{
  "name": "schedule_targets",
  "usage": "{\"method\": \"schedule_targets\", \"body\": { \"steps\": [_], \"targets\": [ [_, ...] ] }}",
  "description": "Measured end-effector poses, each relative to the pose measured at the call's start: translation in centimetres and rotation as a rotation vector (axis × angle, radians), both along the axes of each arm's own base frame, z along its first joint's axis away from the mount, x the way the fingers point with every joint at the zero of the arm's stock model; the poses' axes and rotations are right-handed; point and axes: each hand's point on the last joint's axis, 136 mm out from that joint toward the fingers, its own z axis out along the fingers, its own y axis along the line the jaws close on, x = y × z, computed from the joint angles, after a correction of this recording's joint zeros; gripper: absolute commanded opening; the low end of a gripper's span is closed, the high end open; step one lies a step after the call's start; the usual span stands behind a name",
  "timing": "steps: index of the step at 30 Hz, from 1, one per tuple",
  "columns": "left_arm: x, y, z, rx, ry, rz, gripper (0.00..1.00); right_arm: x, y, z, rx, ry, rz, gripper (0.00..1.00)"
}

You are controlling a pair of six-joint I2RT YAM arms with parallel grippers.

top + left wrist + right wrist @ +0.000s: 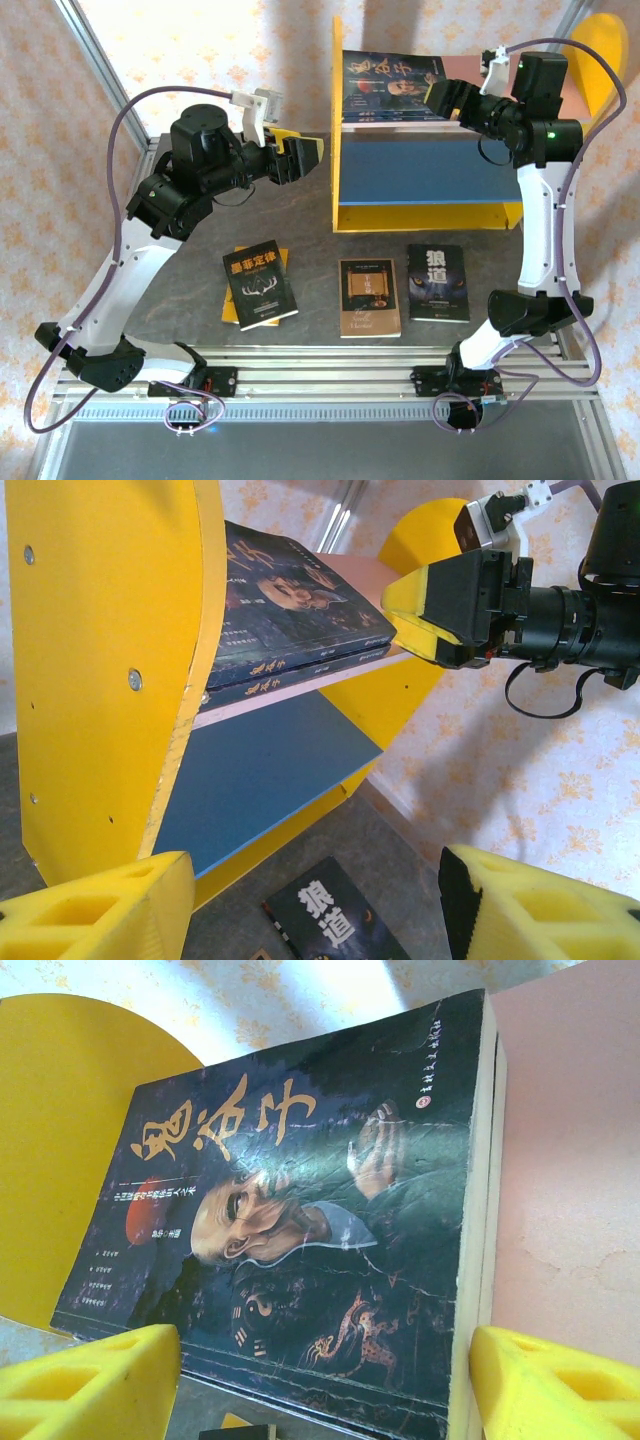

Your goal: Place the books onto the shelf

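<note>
Left end effector: released, jaws wide with nothing between the yellow pads; it hangs over the left rear of the bench, pointed at the shelf and apart from it.
Right end effector: released, jaws wide and holding nothing; it is over the pink board, just beside the portrait book's right edge. I cannot tell whether a pad touches the book.
Portrait book: lies flat, cover up, on the pink board against the left side panel.
Second book: lies under the portrait book, with only its spine and edge showing.
Pink board: upper tier, bare to the right of the two books.
Blue board: lower tier, carrying no book.
Side panel: yellow and round-topped, at the shelf's left end.
Shelf: stands at the rear of the bench, right of centre.
Black book: on the bench in front, left of the others, resting on the yellow book.
Yellow book: under the black book, showing at its left and top edges.
Brown book: flat on the bench, between the black and wolf books.
Wolf book: flat on the bench, in front of the shelf's right half.
</note>
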Motion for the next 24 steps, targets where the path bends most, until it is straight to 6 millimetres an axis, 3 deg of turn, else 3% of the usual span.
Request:
{"method": "schedule_targets", "body": {
  "steps": [15,20,24],
  "targets": [
    [0.0,0.1,0.1,0.002,-0.005,0.015,0.64,-0.6,-1.4,0.8,0.003,-0.020,-0.027,0.75],
    [-0.2,0.5,0.1,0.004,-0.011,0.027,0.64,-2.0,-2.4,1.5,0.000,-0.042,-0.055,0.75],
    [-0.1,1.2,-1.0,0.026,0.001,0.066,0.65,-4.1,-3.0,1.4,-0.026,-0.051,-0.099,0.75]
  ]
}}
